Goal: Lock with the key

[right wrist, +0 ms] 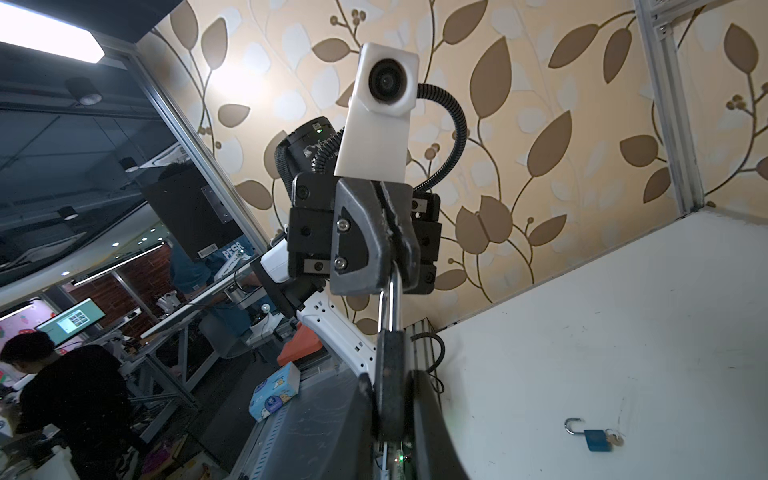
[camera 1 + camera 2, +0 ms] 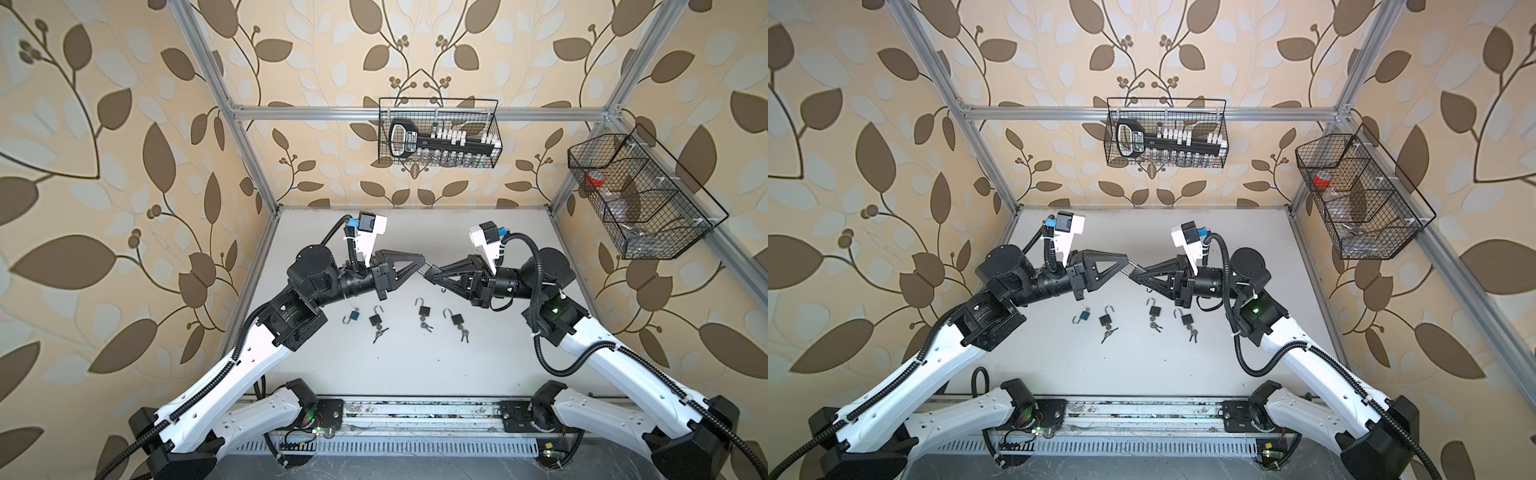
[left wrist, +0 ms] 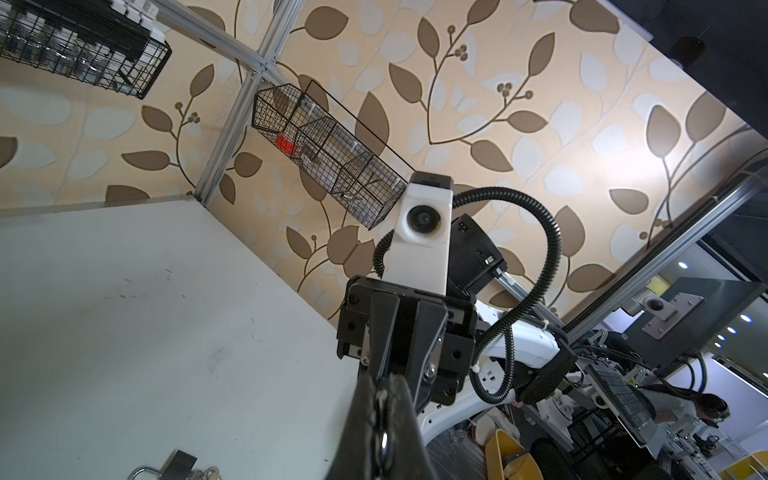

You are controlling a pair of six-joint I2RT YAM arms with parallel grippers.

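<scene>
High over the middle of the white table (image 2: 415, 374), the left pincer (image 2: 423, 263) and the right pincer (image 2: 430, 275) meet tip to tip in both top views. One black lock (image 1: 388, 361) hangs between them, up in the air and not touching the table. The left pincer is squeezed shut on the lock's shiny metal loop (image 1: 392, 299). The right pincer is pressed tight on the two flat sides of the lock's black body. So the lock goes straight from one pincer into the other, with the loop end to the left and the body end to the right. I cannot tell if the loop is clicked in or loose. I cannot make out this lock's key.

Down on the table, a bit nearer the robot's base, four more locks lie in a row, well apart from the pincers. A blue lock (image 2: 353, 316) lies on the left, near the left arm. The other black locks (image 2: 375, 319) (image 2: 424, 309) (image 2: 456, 319) lie to its right. All four have their loops open. A little bunch of keys (image 2: 379, 332) (image 2: 425, 327) (image 2: 464, 333) lies at the bottom end of each black one.

Farther out, a wire basket (image 2: 440, 133) hangs on the back wall, and a second basket (image 2: 644, 195) hangs on the right wall.
</scene>
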